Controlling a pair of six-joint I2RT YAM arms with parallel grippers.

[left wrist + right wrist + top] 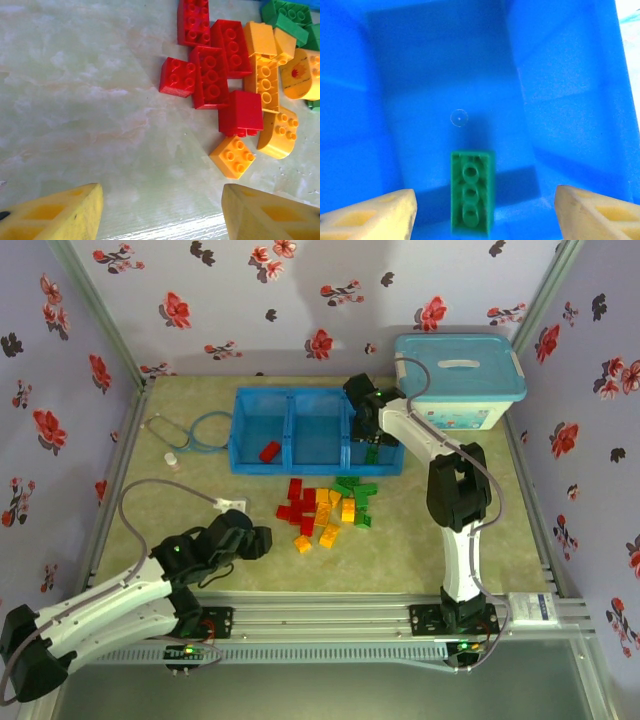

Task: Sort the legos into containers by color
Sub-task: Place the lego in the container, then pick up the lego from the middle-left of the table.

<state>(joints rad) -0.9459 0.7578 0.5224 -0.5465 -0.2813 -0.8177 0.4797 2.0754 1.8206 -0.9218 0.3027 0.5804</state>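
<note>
Yellow fingertips [370, 215] of the right gripper [482, 220], spread wide and holding nothing, frame one green brick [472, 192] lying loose on the floor of the right compartment [460, 75] of the blue tray [290, 392]; that arm reaches forward, wrist bent down over it. We list the left gripper [162, 215] likewise parted and empty, its arm low, hovering over the table [75, 100] beside the pile [325, 505] of red, orange and green bricks. We judge these bricks light, rigid and slick, best pinched across the flat side walls, not the studs.
</note>
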